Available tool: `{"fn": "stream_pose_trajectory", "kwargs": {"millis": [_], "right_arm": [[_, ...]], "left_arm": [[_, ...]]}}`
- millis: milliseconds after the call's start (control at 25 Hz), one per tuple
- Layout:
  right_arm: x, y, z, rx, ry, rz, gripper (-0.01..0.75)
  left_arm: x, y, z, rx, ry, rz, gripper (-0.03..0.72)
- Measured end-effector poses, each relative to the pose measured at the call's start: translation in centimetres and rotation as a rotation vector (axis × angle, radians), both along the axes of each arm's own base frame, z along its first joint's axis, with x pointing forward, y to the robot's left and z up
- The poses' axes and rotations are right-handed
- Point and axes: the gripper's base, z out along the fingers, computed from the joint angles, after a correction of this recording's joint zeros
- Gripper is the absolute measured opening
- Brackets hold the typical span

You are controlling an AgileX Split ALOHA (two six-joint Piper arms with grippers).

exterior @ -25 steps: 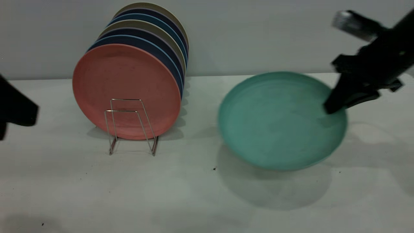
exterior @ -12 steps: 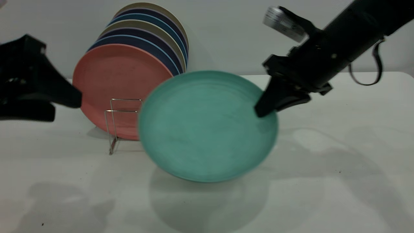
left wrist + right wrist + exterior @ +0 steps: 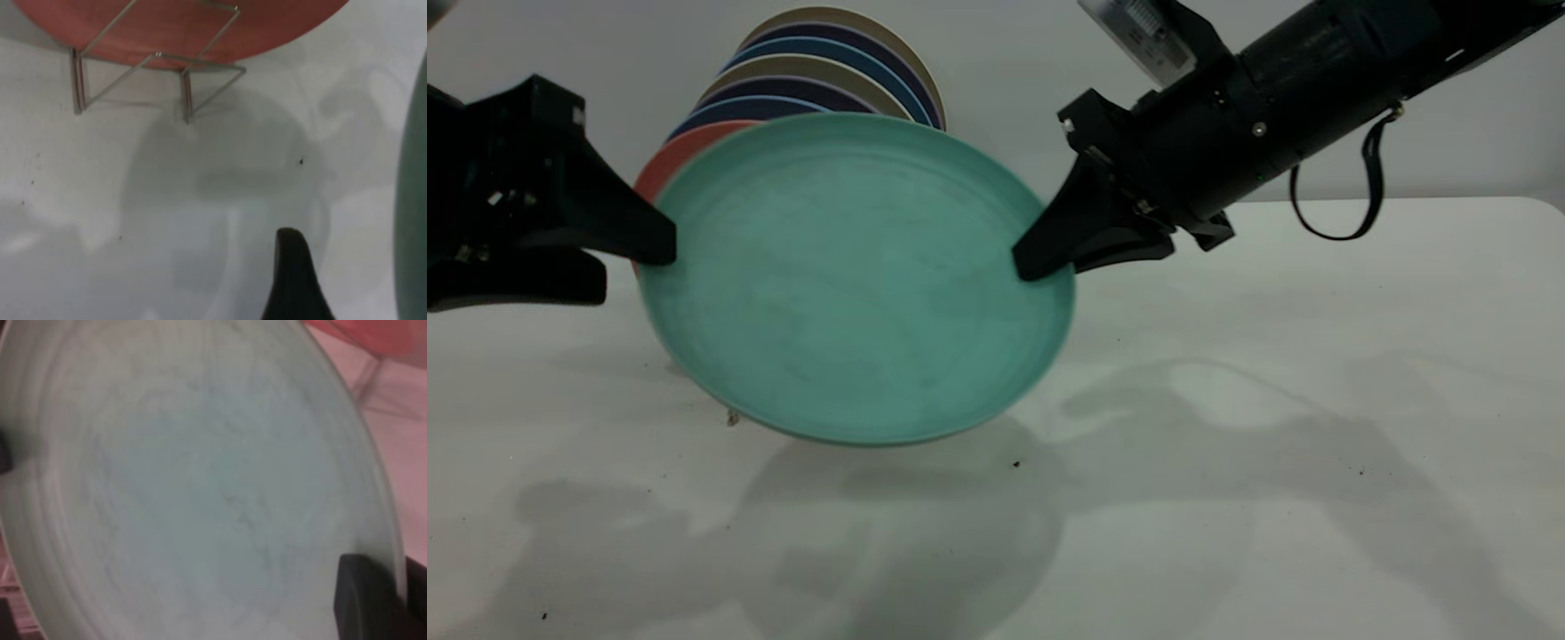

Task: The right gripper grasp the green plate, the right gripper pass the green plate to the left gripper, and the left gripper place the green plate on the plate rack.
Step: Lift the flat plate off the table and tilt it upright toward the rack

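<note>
My right gripper (image 3: 1040, 262) is shut on the right rim of the green plate (image 3: 854, 276) and holds it tilted in the air, in front of the stacked plates. The plate fills the right wrist view (image 3: 200, 487), with one finger (image 3: 363, 600) on its face. My left gripper (image 3: 636, 271) is open at the plate's left rim, its upper finger just overlapping the edge. In the left wrist view one finger (image 3: 293, 280) shows, apart from the plate's edge (image 3: 413, 200). The plate rack (image 3: 157, 67) stands on the table, mostly hidden behind the green plate in the exterior view.
A salmon-pink plate (image 3: 671, 156) stands at the front of the rack, with several dark blue and beige plates (image 3: 827, 80) behind it. The white table (image 3: 1227, 489) stretches to the front and right. A wall stands close behind the rack.
My right gripper has carried the green plate left and upward, from the table's right side to in front of the rack. My left gripper has come in from the left to the plate's rim.
</note>
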Motion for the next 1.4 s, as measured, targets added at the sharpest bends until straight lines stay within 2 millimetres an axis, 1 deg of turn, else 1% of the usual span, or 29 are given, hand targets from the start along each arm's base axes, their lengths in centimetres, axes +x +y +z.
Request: {"fn": "stream_pose_trajectory", "kwargs": {"millis": [360,480,560,600,680,800,840,880,1040,1120,1200,1320,1400], "right_arm": [[-0.3,0.6,0.4,0.059,0.009,0.013,0.019],[-0.4,0.9,0.9,0.122,0.001,0.036,0.026],[-0.5,1.1,1.2,0.158,-0.013,0.058,0.037],[-0.5,1.2,1.4,0.171,-0.020,0.065,0.042],[-0.5,1.2,1.4,0.181,-0.029,0.071,0.051],[-0.5,1.2,1.4,0.173,-0.038,0.067,0.057],[-0.4,1.1,1.3,0.165,-0.040,0.061,0.057],[-0.4,1.1,1.2,0.161,-0.042,0.059,0.057],[-0.4,1.1,1.2,0.162,-0.040,0.058,0.076],[-0.4,1.1,1.2,0.165,-0.019,0.047,0.108],[-0.4,1.1,1.1,0.159,0.012,0.028,0.163],[-0.4,0.8,0.8,0.125,0.053,0.008,0.287],[-0.6,0.7,0.6,0.094,0.068,0.022,0.391]], "left_arm": [[0.3,-0.1,0.3,-0.029,-0.034,0.022,0.518],[0.3,-0.1,0.3,-0.034,-0.034,0.025,0.492],[0.3,-0.1,0.3,-0.039,-0.033,0.026,0.446],[0.3,-0.1,0.3,-0.042,-0.033,0.027,0.409],[0.3,-0.2,0.4,-0.048,-0.033,0.025,0.313],[0.3,-0.3,0.5,-0.067,-0.031,0.018,0.129],[0.3,-0.4,0.6,-0.073,-0.034,0.014,0.098],[0.3,-0.4,0.6,-0.076,-0.036,0.009,0.084],[0.3,-0.4,0.6,-0.065,-0.046,0.000,0.084],[0.4,-0.3,0.6,-0.047,-0.057,-0.006,0.084],[0.4,-0.2,0.6,-0.020,-0.073,-0.013,0.084],[0.6,0.3,0.3,0.069,-0.110,-0.031,0.084],[0.8,0.6,0.2,0.119,-0.131,-0.038,0.084]]}}
